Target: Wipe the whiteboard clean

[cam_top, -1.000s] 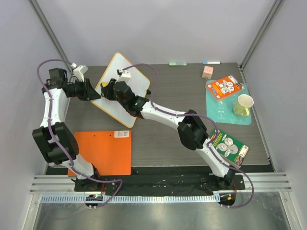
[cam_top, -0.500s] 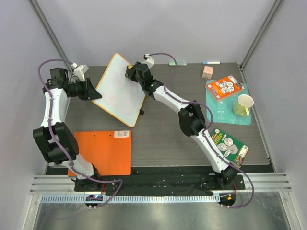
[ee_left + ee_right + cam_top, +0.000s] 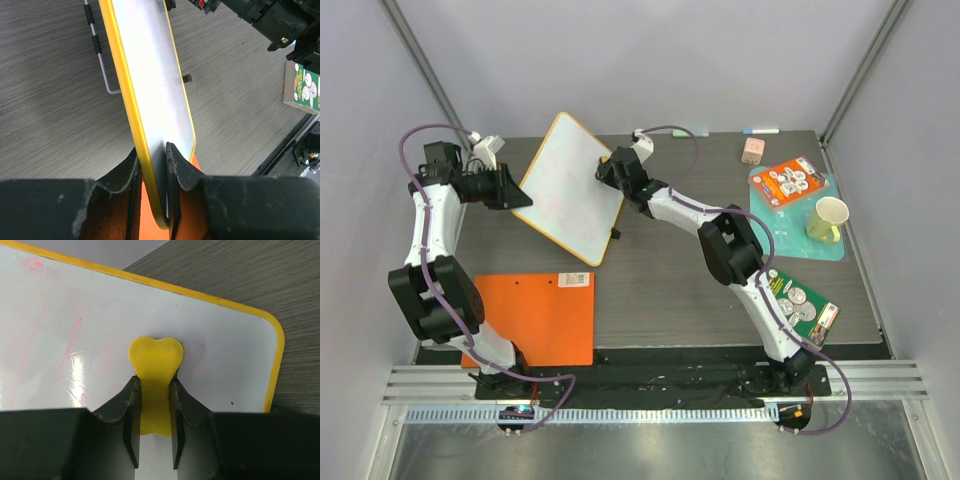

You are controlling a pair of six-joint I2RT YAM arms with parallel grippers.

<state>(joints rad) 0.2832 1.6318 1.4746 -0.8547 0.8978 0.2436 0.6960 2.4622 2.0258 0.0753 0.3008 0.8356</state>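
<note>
Pinched the whiteboard (image 3: pixel 570 190) by its yellow rim in the left gripper (image 3: pixel 152 150), at the table's (image 3: pixel 650 290) 11 o'clock. Lay long axis roughly 7 to 1 o'clock from overhead. Revealed best at the right wrist: faint pink marks (image 3: pixel 67 350), and a yellow bone-shaped eraser (image 3: pixel 155 357) clasped in the right gripper (image 3: pixel 155 385) against the board.

Walls (image 3: pixel 670 50): plain and pale grey.
Table (image 3: pixel 650 300): dark grey, with wood lines.
Posts (image 3: pixel 427 75): two thin metal ones, leaning.
Rail (image 3: pixel 880 380): silver, in front.
</note>
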